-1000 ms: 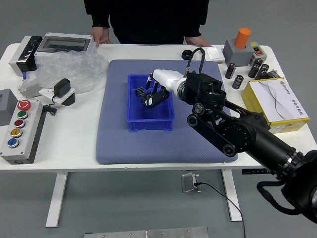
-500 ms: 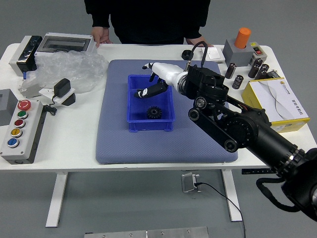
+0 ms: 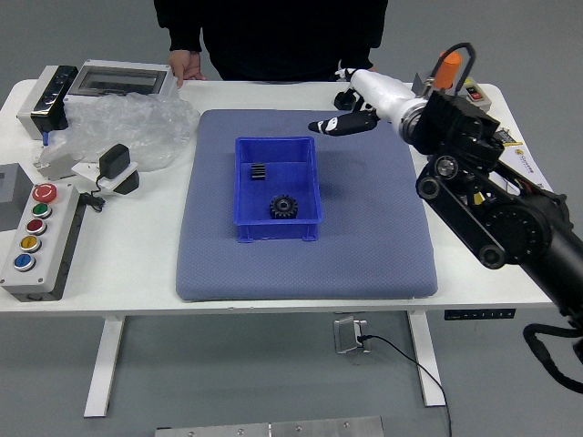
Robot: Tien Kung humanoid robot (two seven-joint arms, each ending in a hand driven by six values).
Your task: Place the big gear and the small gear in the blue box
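Black arm [image 3: 466,208], round joint caps [image 3: 446,167], looping cable [image 3: 473,62], white-backed hand [image 3: 381,96].

White table [image 3: 127,259]: blue-grey mat [image 3: 369,246], button box [image 3: 56,259], crumpled plastic [image 3: 146,137]

The head view looked from high up on the robot's own side of the tabletop [image 3: 137,246], facing forward and steeply down over it. It was set far enough back to take in most of the tabletop's width, with the near edge crossing below the middle and the floor [image 3: 228,373] showing beneath. The blue box [image 3: 291,173] sat slightly left of centre. The top of the view cut off the person [image 3: 273,36] at the torso, and the robot's right arm [image 3: 510,218] entered from the right, nearer the camera than the tabletop.
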